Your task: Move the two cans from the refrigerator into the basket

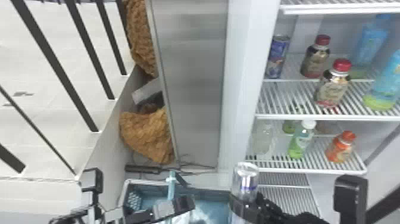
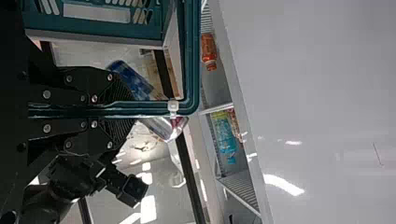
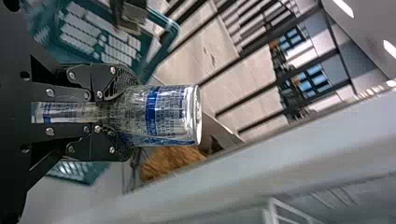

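Your right gripper (image 1: 246, 205) grips a silver-and-blue metal can (image 1: 245, 180) near the teal plastic basket's (image 1: 208, 193) right edge. Your left gripper (image 1: 178, 205) pinches the handle, with space between both grippers.

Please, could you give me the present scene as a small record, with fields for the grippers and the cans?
Left gripper: shut on handle of teal basket
Right gripper: shut on silver-and-blue can
Held can: outside refrigerator
Shelved can: blue can, upright
Its neighbours: red-capped bottles
Task state: blue can still to be moved
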